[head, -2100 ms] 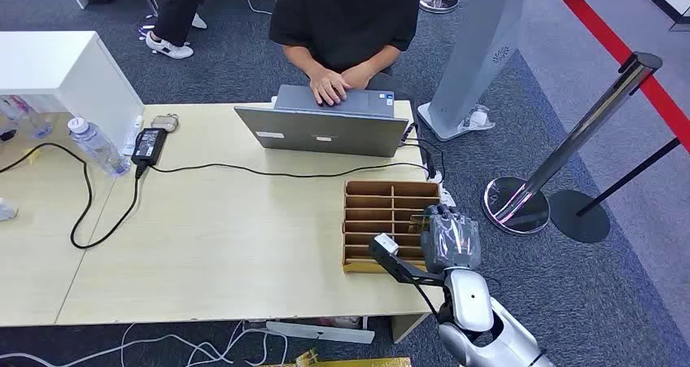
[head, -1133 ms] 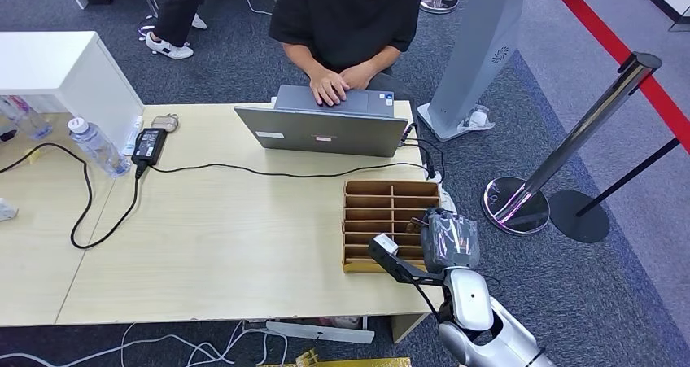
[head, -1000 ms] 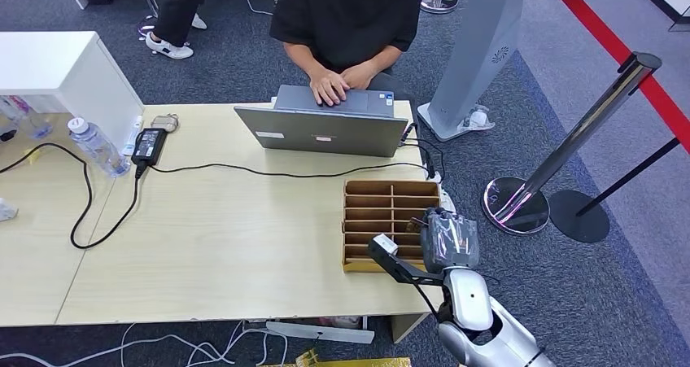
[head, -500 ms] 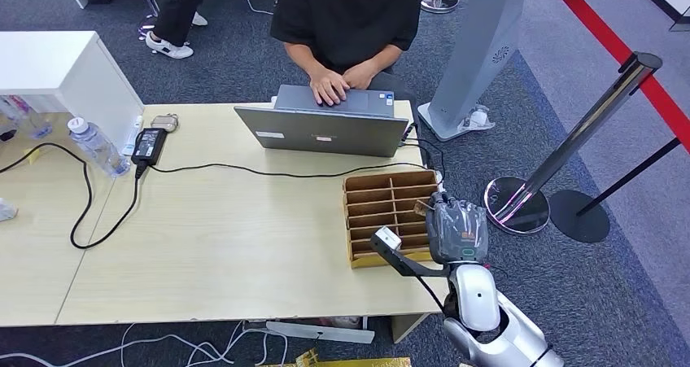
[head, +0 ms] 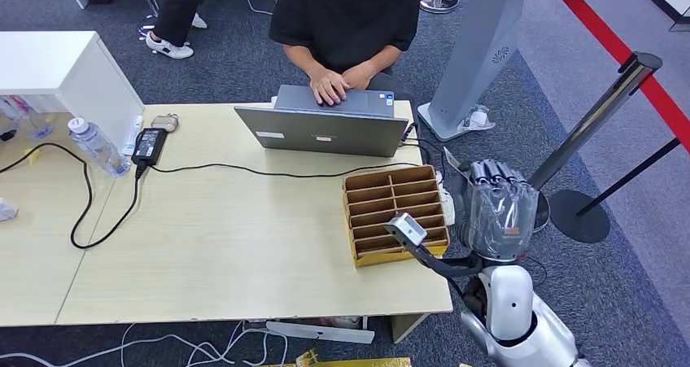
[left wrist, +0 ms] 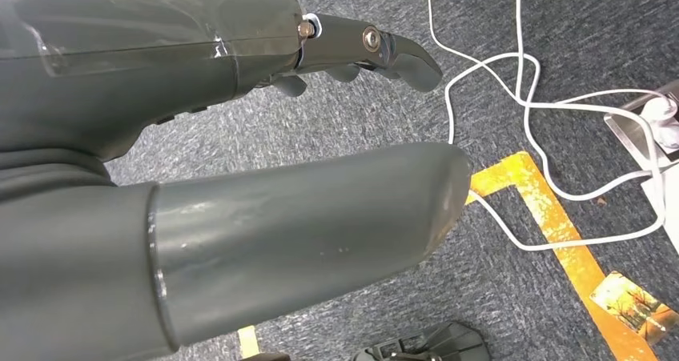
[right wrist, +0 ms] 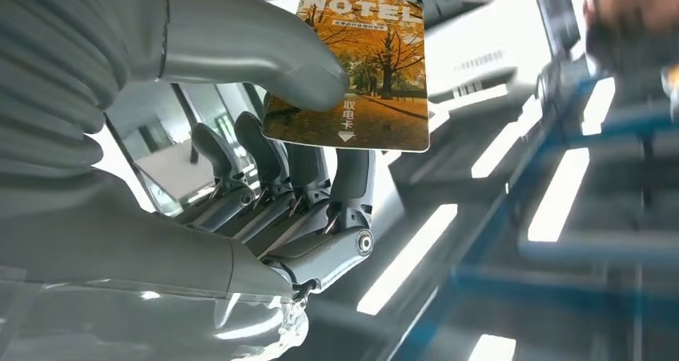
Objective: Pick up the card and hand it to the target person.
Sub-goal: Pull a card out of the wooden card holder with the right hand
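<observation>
My right hand is raised beside the table's right edge, just right of the wooden divider box. It pinches a hotel card with an autumn-tree picture between thumb and fingers; in the head view the card shows as a pale sliver at the fingertips. The person in a black shirt sits at the far side, both hands on a grey laptop. My left hand hangs over the carpet, fingers extended, holding nothing.
A chrome stanchion with its round base stands right of my right hand, a grey kiosk stand beyond it. A water bottle, power adapter and black cable lie on the table's left. White cables cross the floor.
My right hand has lifted out of the divider box with the card, rising and moving right. The box has turned slightly and shifted. The person keeps typing.
</observation>
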Controlling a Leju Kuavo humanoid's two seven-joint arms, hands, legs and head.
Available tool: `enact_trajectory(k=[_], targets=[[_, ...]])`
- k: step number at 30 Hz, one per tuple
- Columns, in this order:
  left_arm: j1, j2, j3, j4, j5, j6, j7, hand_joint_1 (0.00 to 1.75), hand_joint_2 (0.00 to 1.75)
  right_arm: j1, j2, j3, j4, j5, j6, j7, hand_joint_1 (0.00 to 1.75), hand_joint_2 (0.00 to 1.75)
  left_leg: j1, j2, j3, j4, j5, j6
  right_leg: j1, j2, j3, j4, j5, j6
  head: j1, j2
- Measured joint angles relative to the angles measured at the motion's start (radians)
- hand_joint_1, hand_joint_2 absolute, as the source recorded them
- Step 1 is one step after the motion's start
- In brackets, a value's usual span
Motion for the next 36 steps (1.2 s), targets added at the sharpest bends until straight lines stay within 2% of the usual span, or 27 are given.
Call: enact_trajectory(k=[7, 15, 21, 25, 30, 36], targets=[[-0.001, -0.004, 0.000, 0.000, -0.014, 0.003, 0.014, 0.00, 0.00, -0.011, -0.008, -0.060, -0.064, -0.020, -0.031, -0.004, 1.36, 1.75, 0.000, 0.000, 0.000, 0.000, 0.000, 0.000, 0.000, 0.000, 0.000, 0.000, 0.000, 0.000, 0.000, 0.000], [-0.007, -0.009, 0.000, 0.000, -0.021, 0.000, 0.018, 0.00, 0.00, -0.092, -0.026, -0.087, -0.051, -0.074, 0.014, -0.039, 1.36, 1.75, 0.000, 0.000, 0.000, 0.000, 0.000, 0.000, 0.000, 0.000, 0.000, 0.000, 0.001, 0.001, 0.000, 0.000], [-0.009, -0.014, 0.000, 0.000, -0.022, -0.001, 0.020, 0.00, 0.00, -0.120, -0.031, -0.091, -0.041, -0.077, 0.024, -0.044, 1.37, 1.75, 0.000, 0.000, -0.001, 0.000, 0.000, 0.000, 0.000, 0.000, 0.000, 0.000, 0.001, 0.001, 0.000, 0.000], [-0.012, -0.016, 0.000, 0.000, -0.029, -0.007, 0.026, 0.00, 0.00, -0.143, -0.034, -0.090, -0.026, -0.101, 0.065, -0.048, 1.40, 1.75, 0.000, 0.000, -0.001, 0.000, 0.000, 0.000, 0.000, 0.000, 0.000, 0.000, 0.001, 0.001, 0.000, 0.000], [-0.022, -0.017, -0.002, 0.000, -0.047, -0.026, 0.042, 0.00, 0.00, -0.221, -0.049, -0.078, 0.066, -0.206, 0.157, -0.065, 1.45, 1.75, 0.000, 0.000, -0.001, 0.001, 0.000, 0.000, 0.000, 0.000, 0.000, 0.000, 0.001, 0.001, 0.000, 0.000], [-0.035, -0.020, -0.005, 0.000, -0.062, -0.040, 0.043, 0.00, 0.00, -0.246, -0.050, -0.059, 0.177, -0.492, 0.146, -0.103, 1.45, 1.75, 0.000, -0.001, -0.002, 0.001, 0.000, 0.000, 0.000, -0.002, 0.000, 0.000, 0.001, 0.001, 0.000, 0.000]])
